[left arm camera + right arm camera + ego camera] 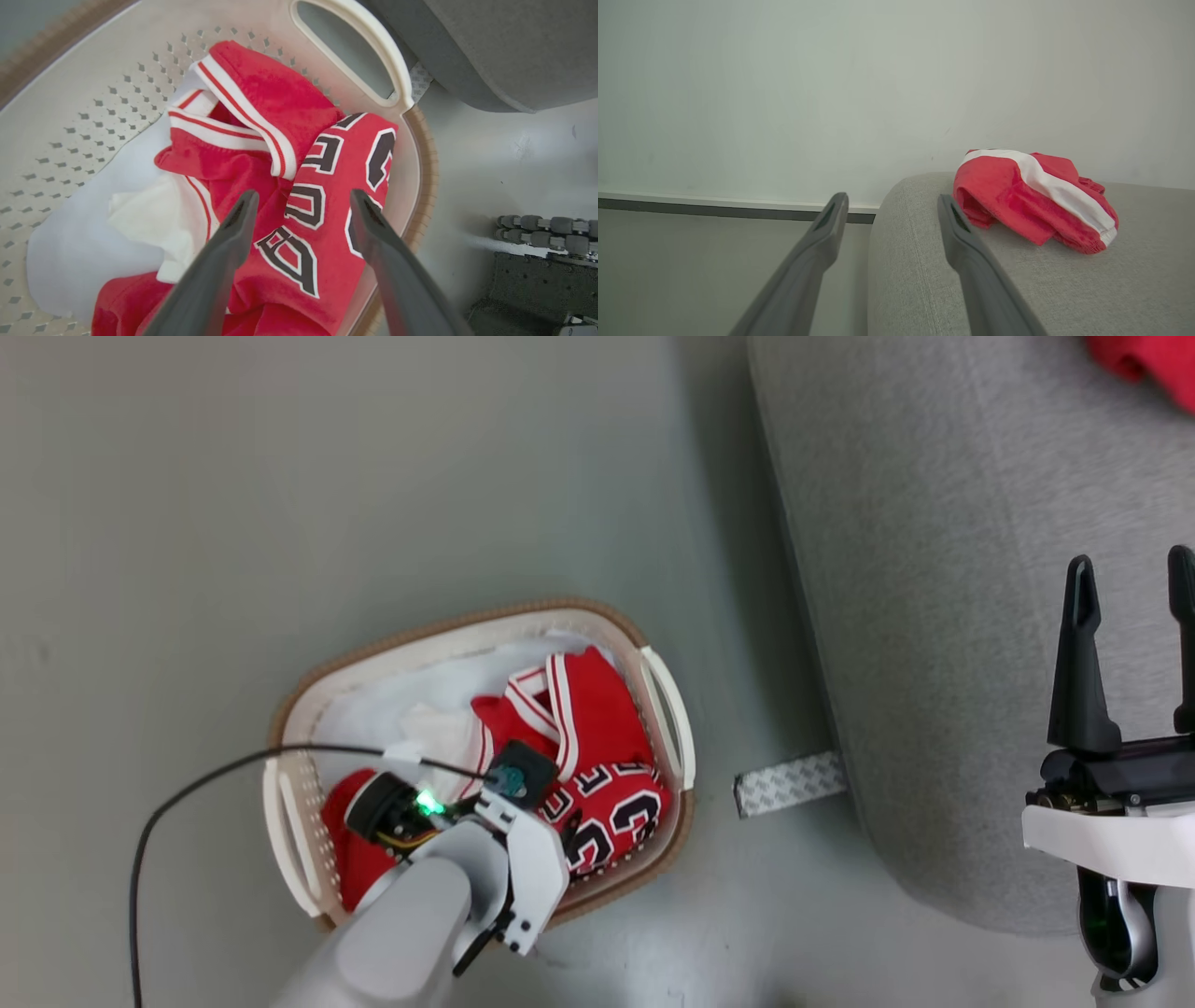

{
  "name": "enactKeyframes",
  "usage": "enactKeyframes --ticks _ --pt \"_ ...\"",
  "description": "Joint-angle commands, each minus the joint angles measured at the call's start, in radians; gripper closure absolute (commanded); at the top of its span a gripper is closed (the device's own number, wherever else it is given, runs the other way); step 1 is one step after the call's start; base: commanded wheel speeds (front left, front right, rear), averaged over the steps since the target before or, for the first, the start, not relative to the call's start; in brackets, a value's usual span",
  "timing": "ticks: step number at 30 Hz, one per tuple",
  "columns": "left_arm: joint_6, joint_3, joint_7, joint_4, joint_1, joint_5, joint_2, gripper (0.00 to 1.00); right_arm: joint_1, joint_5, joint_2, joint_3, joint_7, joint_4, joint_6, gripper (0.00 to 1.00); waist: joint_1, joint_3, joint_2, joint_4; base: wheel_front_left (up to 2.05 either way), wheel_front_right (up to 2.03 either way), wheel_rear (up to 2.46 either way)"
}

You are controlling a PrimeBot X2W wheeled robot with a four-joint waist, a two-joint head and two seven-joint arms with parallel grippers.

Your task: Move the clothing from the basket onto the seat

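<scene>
1. In the left wrist view, our left gripper (303, 193) hangs open over the red jersey (261, 93), mid-frame inside the basket (117, 70).
2. In the right wrist view, our right gripper (893, 197), open and empty, faces another red piece (1017, 196) on the seat (1064, 280), centre right.

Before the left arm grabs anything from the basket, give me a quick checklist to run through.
1. Open left gripper: ok, fingers spread.
2. Aim at the numbered jersey in the basket: ok.
3. Contact with the jersey: cannot tell.
4. Is the white garment free of the jersey: cannot tell, they overlap.
5. Room on the seat: ok, one red piece lies there beside bare fabric.
6. Open right gripper holding nothing: ok.
</scene>
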Motion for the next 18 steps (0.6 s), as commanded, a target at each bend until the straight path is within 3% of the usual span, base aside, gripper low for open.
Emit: enactKeyframes --ticks 1,18 --pt "-0.003 -0.011 -0.008 0.02 -0.028 -0.002 -0.004 0.0 -0.021 -0.006 0.0 -0.001 0.001 -0.011 -0.003 0.0 -0.0003 0.054 0.0 0.004 0.0 0.0 0.0" --pt "-0.005 -0.15 -0.073 0.248 -0.262 -0.048 -0.045 0.0 -0.063 -0.05 -0.001 0.011 0.001 -0.097 -0.003 0.0 -0.0003 0.266 0.0 0.033 0.0 0.0 0.0"
